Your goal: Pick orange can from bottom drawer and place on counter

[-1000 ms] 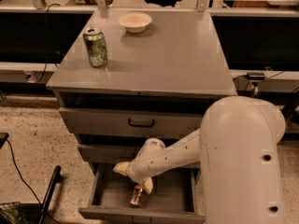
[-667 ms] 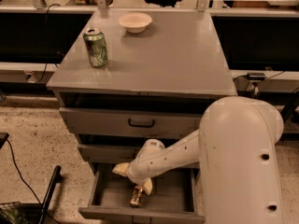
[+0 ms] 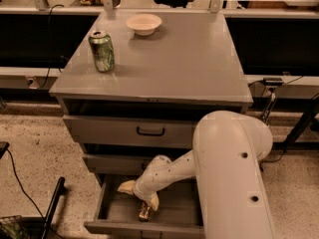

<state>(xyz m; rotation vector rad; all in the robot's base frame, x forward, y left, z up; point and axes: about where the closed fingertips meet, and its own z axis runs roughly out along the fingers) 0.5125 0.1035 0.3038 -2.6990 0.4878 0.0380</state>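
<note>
The orange can [image 3: 145, 212] lies in the open bottom drawer [image 3: 114, 214], near its front middle, with only a small gold-brown part showing. My gripper [image 3: 139, 197] reaches down into that drawer on the white arm [image 3: 224, 168]. Its yellowish fingers [image 3: 127, 186] are spread apart, and the can sits just below the right finger, partly hidden by it. The grey counter [image 3: 189, 63] is the top of the cabinet, above the drawers.
A green and white can [image 3: 101, 51] stands on the counter's left side and a white bowl [image 3: 143, 24] at its back. The top drawer [image 3: 124, 130] is slightly open. A black cable and a dark bar [image 3: 52, 205] lie on the floor at the left.
</note>
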